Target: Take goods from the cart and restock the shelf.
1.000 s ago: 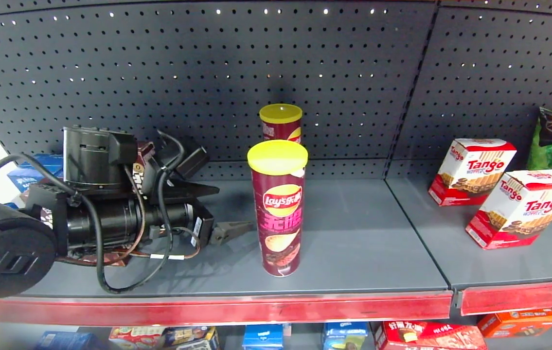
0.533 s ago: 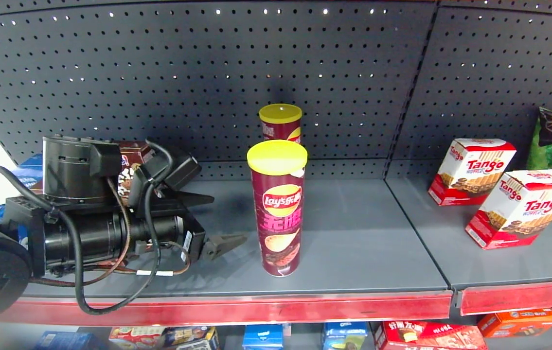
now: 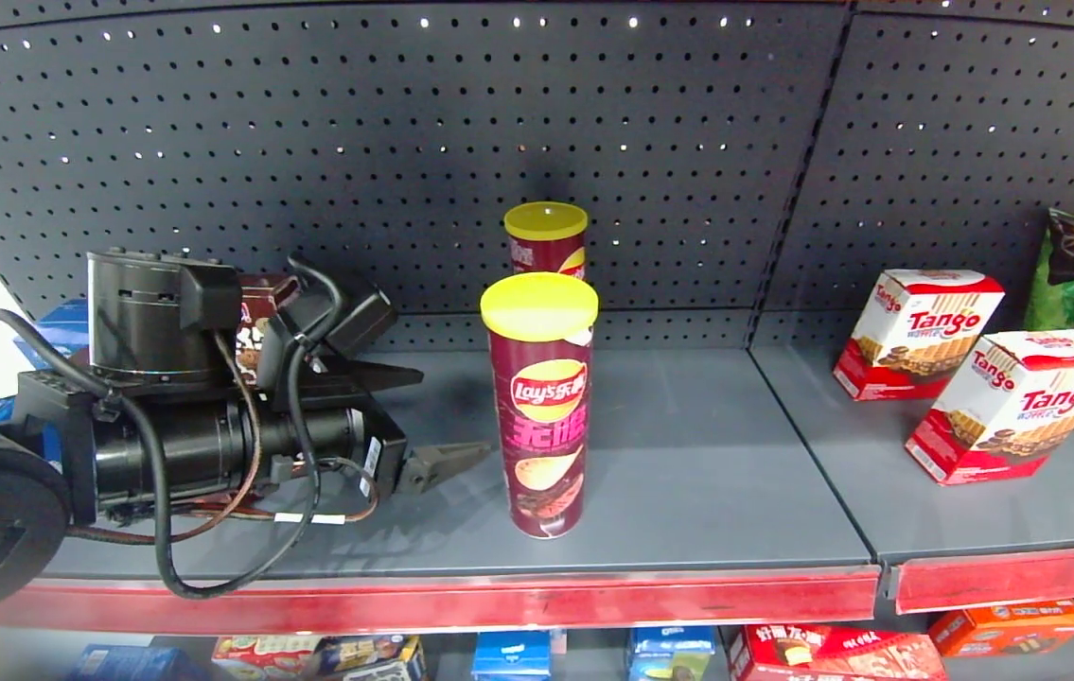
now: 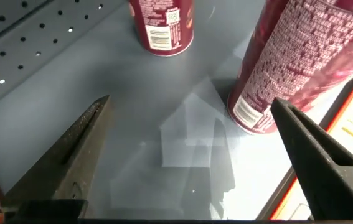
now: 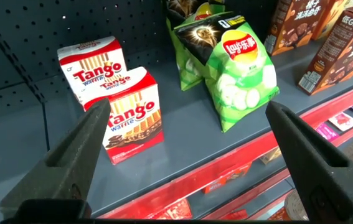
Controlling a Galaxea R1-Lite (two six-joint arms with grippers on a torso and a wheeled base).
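The left tool [image 3: 451, 413] is lying low over the shelf [image 3: 707, 473] w/ its jaws spread wide & gripping nothing, tips pointing at the front chip can [image 3: 541, 407], nr it but apart. That can is standing upright nr the shelf's front edge, yellow lid on; the rear chip can [image 3: 546, 241] is standing upright right behind it, against the pegboard [image 3: 309, 142]. In the left wrist view both cans are showing beyond the spread fingers, w/ bare shelf btwn the fingers. A brown box [image 3: 272, 291] is peeking out behind the left arm. The right tool [image 5: 188, 104] is hovering released too, holding nothing, facing the next shelf bay, where two wafer boxes [image 5: 132, 118] are sitting one behind the other & green chip bags [image 5: 241, 71] are leaning just beside them. A red edge strip [image 3: 461, 601] is running along the shelf front.
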